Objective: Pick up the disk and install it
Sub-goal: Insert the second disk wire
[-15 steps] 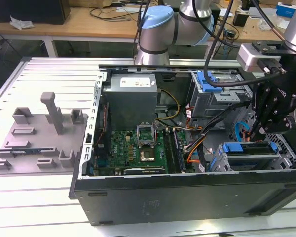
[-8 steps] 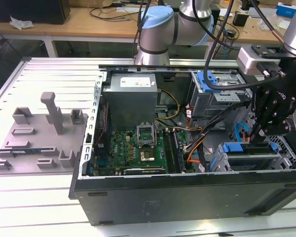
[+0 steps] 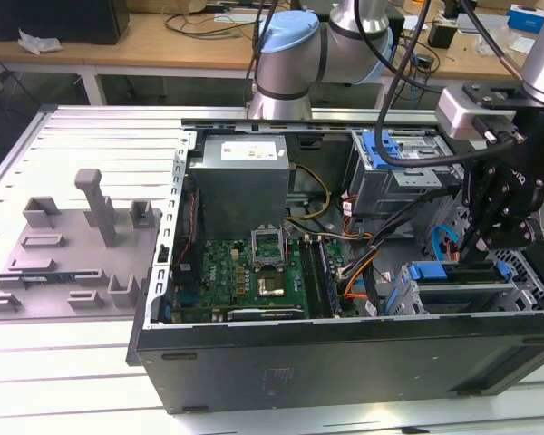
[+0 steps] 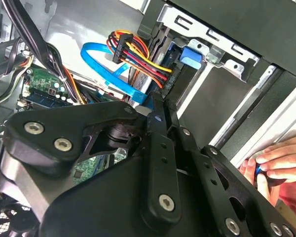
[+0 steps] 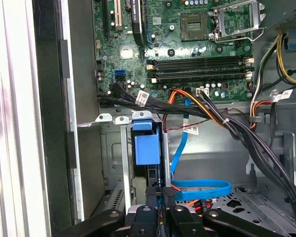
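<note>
The disk (image 3: 461, 283) sits on edge in the drive bay at the case's front corner, on the exterior view's right, with its blue carrier frame (image 3: 432, 270) showing on top. In the first wrist view the disk's blue carrier tab (image 5: 147, 148) stands between the bay's metal rails. In the second wrist view the disk (image 4: 187, 57) lies under the bay's bracket. My gripper (image 3: 472, 245) hangs just above the disk. Its black fingers are closed on something thin, and the tip of my gripper (image 5: 162, 193) (image 4: 160, 104) is at the disk's cabled end. Whether it touches the disk is hidden.
A blue data cable (image 5: 202, 190) and a red-yellow-black power bundle (image 4: 138, 57) run close to the fingers. The motherboard (image 3: 254, 267), a grey power-supply box (image 3: 245, 177) and an upper drive cage (image 3: 399, 154) fill the case. A person's hand (image 4: 276, 163) rests outside the case wall.
</note>
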Robot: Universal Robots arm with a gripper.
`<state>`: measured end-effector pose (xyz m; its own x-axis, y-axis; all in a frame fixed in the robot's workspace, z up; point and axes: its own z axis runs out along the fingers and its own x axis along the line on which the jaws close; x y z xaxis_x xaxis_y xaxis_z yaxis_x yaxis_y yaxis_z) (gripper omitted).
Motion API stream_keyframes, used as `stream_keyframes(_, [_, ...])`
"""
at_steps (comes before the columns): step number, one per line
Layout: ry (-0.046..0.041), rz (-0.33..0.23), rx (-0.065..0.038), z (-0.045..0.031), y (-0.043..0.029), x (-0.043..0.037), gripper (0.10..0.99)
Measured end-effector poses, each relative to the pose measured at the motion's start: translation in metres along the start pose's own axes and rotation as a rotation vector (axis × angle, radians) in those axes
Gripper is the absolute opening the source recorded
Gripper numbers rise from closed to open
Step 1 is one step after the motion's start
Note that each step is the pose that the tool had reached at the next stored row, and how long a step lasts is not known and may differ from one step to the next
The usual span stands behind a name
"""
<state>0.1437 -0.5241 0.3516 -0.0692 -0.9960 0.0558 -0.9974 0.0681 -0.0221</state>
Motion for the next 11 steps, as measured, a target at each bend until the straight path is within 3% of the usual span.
stream_keyframes(11, [0.0000, -0.001, 0.000, 0.0029, -0.0003, -0.0002, 0.161])
